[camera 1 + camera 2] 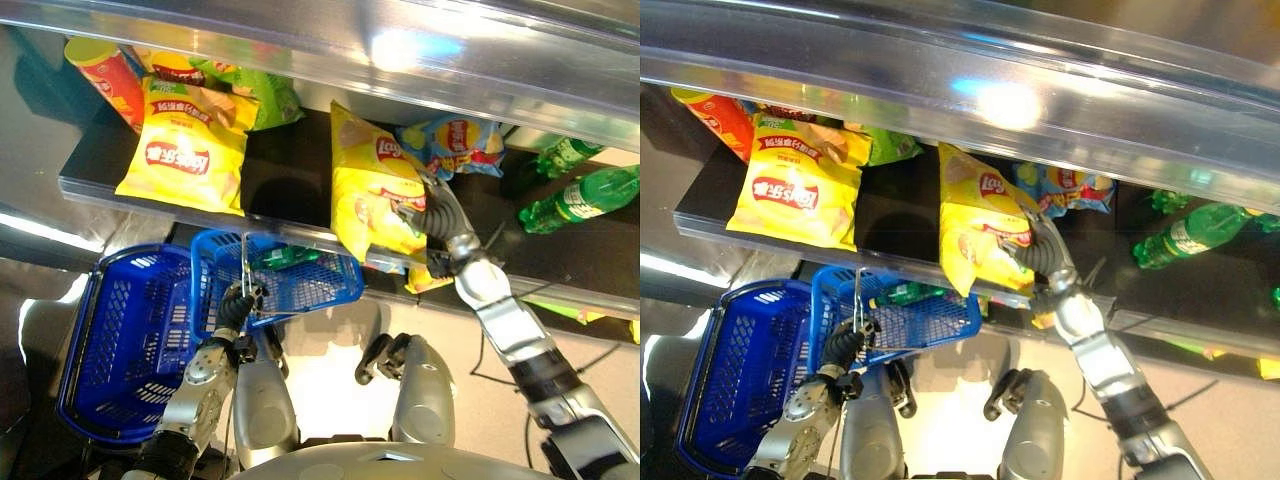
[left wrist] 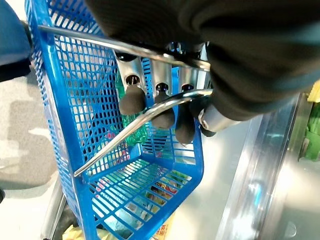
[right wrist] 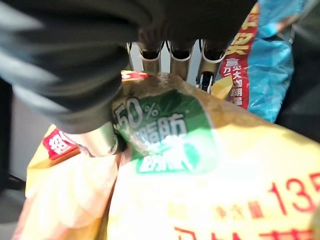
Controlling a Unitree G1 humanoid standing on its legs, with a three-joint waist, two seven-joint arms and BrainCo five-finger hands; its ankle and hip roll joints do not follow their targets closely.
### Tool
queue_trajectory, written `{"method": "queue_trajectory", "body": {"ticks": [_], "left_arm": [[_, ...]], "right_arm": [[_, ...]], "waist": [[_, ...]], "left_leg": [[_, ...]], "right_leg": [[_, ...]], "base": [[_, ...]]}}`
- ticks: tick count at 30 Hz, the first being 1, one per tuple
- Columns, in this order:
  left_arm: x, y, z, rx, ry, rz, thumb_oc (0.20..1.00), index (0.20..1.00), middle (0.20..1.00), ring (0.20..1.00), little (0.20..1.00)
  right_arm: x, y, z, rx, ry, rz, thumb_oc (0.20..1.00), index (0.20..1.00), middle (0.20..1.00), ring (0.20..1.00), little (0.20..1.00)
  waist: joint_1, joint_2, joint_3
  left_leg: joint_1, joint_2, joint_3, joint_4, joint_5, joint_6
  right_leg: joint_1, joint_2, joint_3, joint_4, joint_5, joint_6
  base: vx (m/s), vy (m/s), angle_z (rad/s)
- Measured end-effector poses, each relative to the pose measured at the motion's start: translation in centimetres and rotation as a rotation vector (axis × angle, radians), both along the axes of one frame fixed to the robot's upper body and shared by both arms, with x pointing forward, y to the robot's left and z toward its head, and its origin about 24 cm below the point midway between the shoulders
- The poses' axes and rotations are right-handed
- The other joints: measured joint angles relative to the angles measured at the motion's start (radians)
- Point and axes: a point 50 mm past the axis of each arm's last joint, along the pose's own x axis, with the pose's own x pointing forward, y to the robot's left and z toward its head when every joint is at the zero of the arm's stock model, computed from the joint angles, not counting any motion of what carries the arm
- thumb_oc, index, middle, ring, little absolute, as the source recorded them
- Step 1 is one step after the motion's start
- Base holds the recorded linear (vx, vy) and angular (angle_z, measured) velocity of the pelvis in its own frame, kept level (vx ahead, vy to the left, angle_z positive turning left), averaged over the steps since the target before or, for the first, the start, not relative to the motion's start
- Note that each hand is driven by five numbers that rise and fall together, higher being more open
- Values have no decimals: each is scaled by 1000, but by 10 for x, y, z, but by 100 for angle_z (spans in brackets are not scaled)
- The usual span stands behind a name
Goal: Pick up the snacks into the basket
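A yellow chip bag (image 1: pixel 368 190) stands tilted at the front edge of the black shelf (image 1: pixel 290 175). My right hand (image 1: pixel 436 228) is shut on its right upper edge. In the right wrist view the thumb (image 3: pixel 97 141) presses the front of the yellow bag (image 3: pixel 200 195) and the fingers curl behind its top. Below the shelf hangs a light blue basket (image 1: pixel 305 285) with a green bottle inside. My left hand (image 1: pixel 240 305) is shut on its silver wire handle (image 2: pixel 125 134), fingers (image 2: pixel 161 112) curled round it.
A larger dark blue basket (image 1: pixel 120 340) sits lower left. On the shelf lie another yellow chip bag (image 1: pixel 185 150), a red tube (image 1: pixel 105 75), a green bag (image 1: pixel 262 95), a blue bag (image 1: pixel 455 140) and green bottles (image 1: pixel 580 195). A shiny metal shelf edge (image 1: pixel 400 50) overhangs.
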Motion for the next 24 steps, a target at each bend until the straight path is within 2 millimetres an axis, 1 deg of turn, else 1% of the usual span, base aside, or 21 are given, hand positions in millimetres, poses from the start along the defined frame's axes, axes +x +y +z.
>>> {"method": "queue_trajectory", "body": {"ticks": [2,3,4,5,7,10,12,16,18,19,20,21,24], "left_arm": [[-7,1,0,-13,-1,-22,200,200,200,200,200],[-9,2,1,-13,-2,-31,200,200,200,200,200],[-11,6,2,-6,-6,-40,200,200,200,200,200],[-13,9,3,-2,-7,-42,200,200,200,200,200],[-13,14,5,-9,-14,-55,200,200,200,200,200],[-14,15,6,-7,-13,-67,200,200,200,200,200],[-16,15,5,-10,-8,-77,200,200,200,200,200],[-14,14,6,-16,-14,-98,200,200,200,200,200],[-15,14,6,-16,-13,-109,200,200,200,200,200],[-15,14,5,-16,-11,-113,200,200,200,200,200],[-16,14,5,-17,-7,-114,200,200,200,200,200],[-15,14,5,-17,-9,-118,200,200,200,200,200],[-15,14,5,-19,-10,-122,200,200,200,200,200]], "right_arm": [[-11,-4,-11,67,138,135,200,200,200,200,200],[-13,-4,-15,87,184,176,200,200,200,200,200],[-18,-5,-21,107,248,228,200,200,200,200,200],[-18,-4,-23,126,277,254,200,200,200,200,200],[-22,3,-33,196,392,348,200,200,200,200,200],[-23,13,-44,254,495,427,200,200,200,200,200],[-24,22,-56,291,600,490,200,200,200,200,200],[-27,30,-65,338,695,542,200,200,200,200,200],[-26,34,-64,311,709,582,200,200,200,200,200],[-24,34,-62,301,706,586,200,200,200,200,200],[-21,34,-61,298,698,585,200,200,200,200,200],[-19,33,-60,295,696,578,200,200,200,200,200],[-12,28,-65,285,709,541,200,200,200,200,200]], "waist": [[2,-8,0],[3,-12,0],[3,-24,0],[4,-31,-1],[6,-49,-2],[9,-51,-2],[12,-51,-1],[35,-51,0],[39,-50,2],[37,-50,2],[51,-49,2],[56,-49,2],[60,-49,2]], "left_leg": [[0,-1,-1,-5,1,3],[0,-2,0,-7,2,3],[0,-4,-1,-12,5,4],[0,-5,-1,-18,8,4],[0,-6,-3,-26,16,0],[-1,-7,-4,-28,18,-3],[1,-7,-9,-30,20,-3],[2,-13,-14,-43,27,-4],[9,-19,-22,-58,35,-4],[13,-19,-21,-63,40,-8],[18,-20,-21,-70,42,-10],[19,-22,-21,-77,44,-8],[19,-24,-22,-85,49,-7]], "right_leg": [[0,0,-1,-2,0,0],[0,0,-1,-2,0,0],[0,0,-2,-5,0,0],[1,0,-3,-7,1,-1],[2,3,-5,-14,2,-3],[5,2,-8,-15,3,-2],[15,3,-16,-20,3,-2],[21,3,-26,-28,4,-1],[37,3,-40,-38,4,-1],[40,3,-40,-40,4,0],[43,4,-40,-43,4,0],[43,5,-41,-45,4,0],[44,6,-44,-50,4,-1]], "base": [[0,0,0],[0,0,0],[0,-17,3],[1,-26,4],[-1,-21,4],[0,-6,1],[14,-21,7],[18,-23,7],[20,-22,15],[16,-21,11],[0,0,0],[0,0,0],[13,-25,2]]}}
